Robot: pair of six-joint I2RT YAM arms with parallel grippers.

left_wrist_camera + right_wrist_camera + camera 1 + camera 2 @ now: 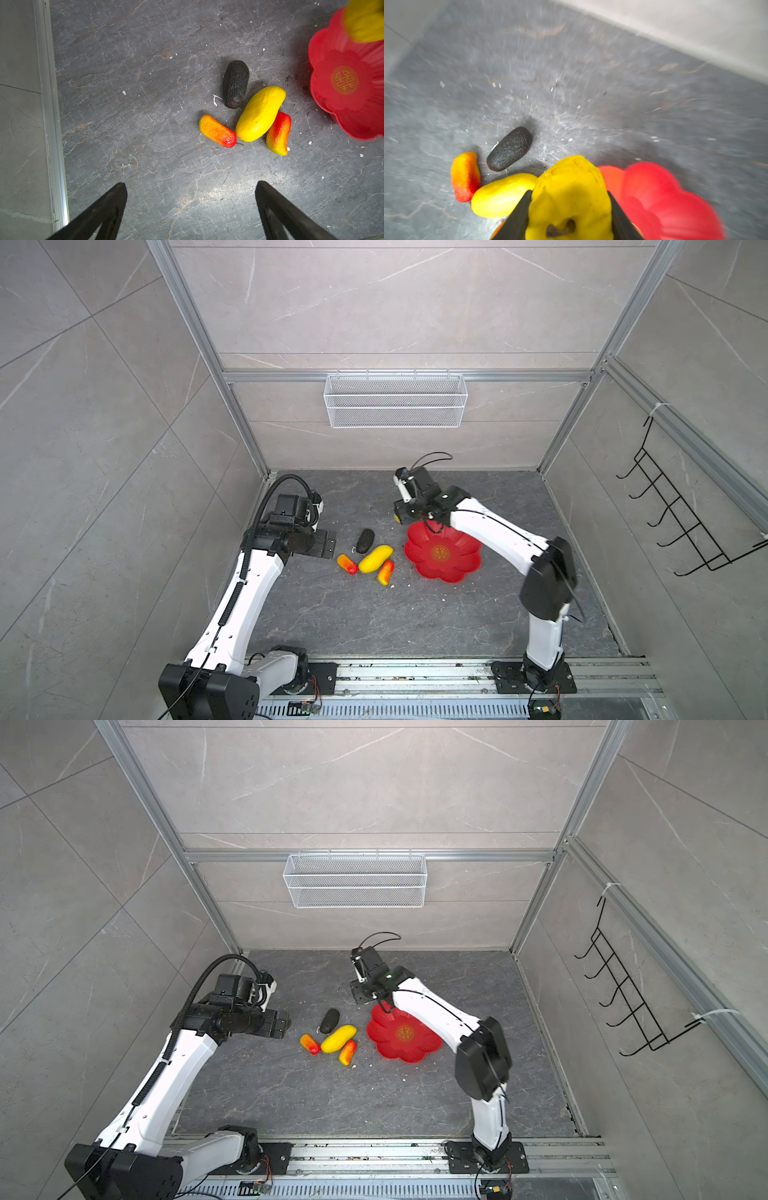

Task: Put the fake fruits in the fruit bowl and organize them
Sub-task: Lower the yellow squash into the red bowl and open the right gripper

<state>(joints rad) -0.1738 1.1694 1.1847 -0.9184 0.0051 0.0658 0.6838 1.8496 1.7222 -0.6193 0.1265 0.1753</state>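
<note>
Grip: the right gripper [569, 193] is clamped on the round yellow fruit [568, 174], with a black finger [519, 212] pressed to each side.
Held fruit's place: in a top view the right gripper [398, 515] hangs at the 11 o'clock edge of the fruit bowl [459, 568]. I cannot tell whether the fruit is over the rim or just outside it.
Left gripper: the left gripper [192, 193] has its fingers spread wide over bare floor with nothing between them. In a top view it [328, 543] sits at 9 o'clock from the loose fruits, near them but apart.
Bowl: red and flower-shaped with a gold mark at centre, it lies flat on the dark stone floor [374, 614].
Loose fruits: four lie on the floor at 9 o'clock from the bowl, around the long yellow fruit [375, 558].
Dark oval fruit [365, 540]: just beside the long one, at its 11 o'clock.
First orange-red fruit [347, 564]: at its 9 o'clock.
Second orange-red fruit [385, 572]: touching it at 5 o'clock.
Walls: a white wire basket [395, 400] hangs at 12 o'clock and a black hook rack [673, 510] at 3 o'clock.
</note>
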